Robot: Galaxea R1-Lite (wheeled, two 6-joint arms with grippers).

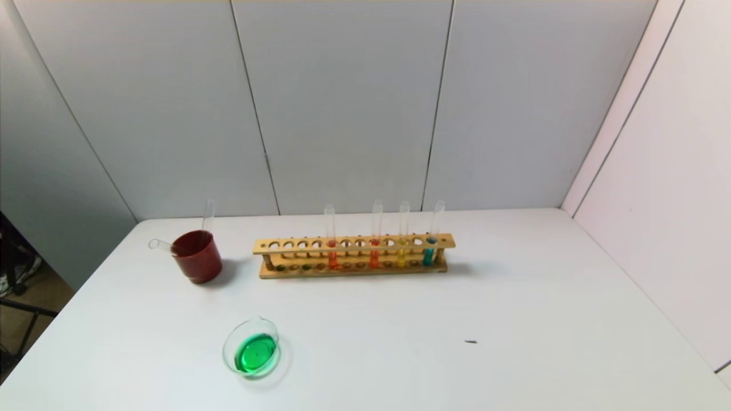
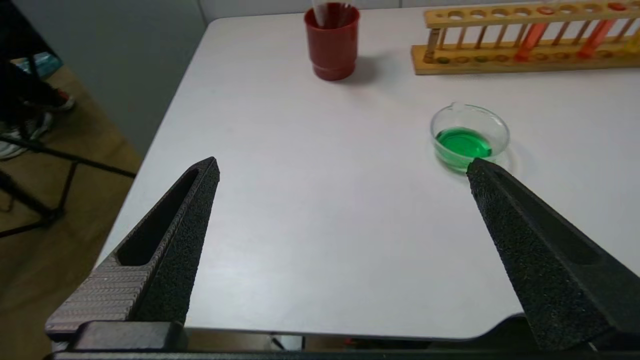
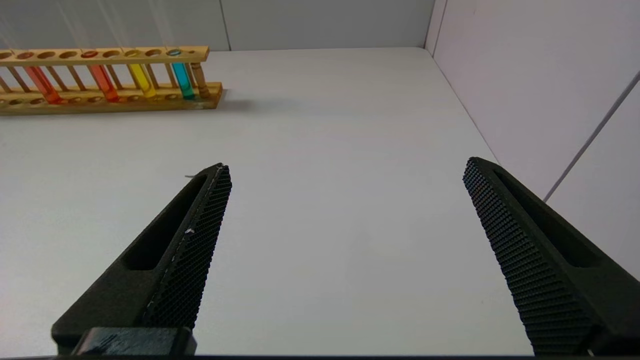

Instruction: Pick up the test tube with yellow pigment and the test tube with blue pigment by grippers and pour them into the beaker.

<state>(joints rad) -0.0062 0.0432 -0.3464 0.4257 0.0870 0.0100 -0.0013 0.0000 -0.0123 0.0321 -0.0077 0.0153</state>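
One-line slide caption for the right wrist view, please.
Open right hand held above the bare white table, with the yellow test tube and blue test tube standing in the wooden rack.

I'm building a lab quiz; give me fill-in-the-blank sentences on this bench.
1. The beaker holds ____ liquid.
2. The test tube with blue pigment stands in the wooden ____.
3. The test tube with yellow pigment stands beside the ____ one.
4. The red cup holds two empty ____.

Missing: green; rack; blue; tubes
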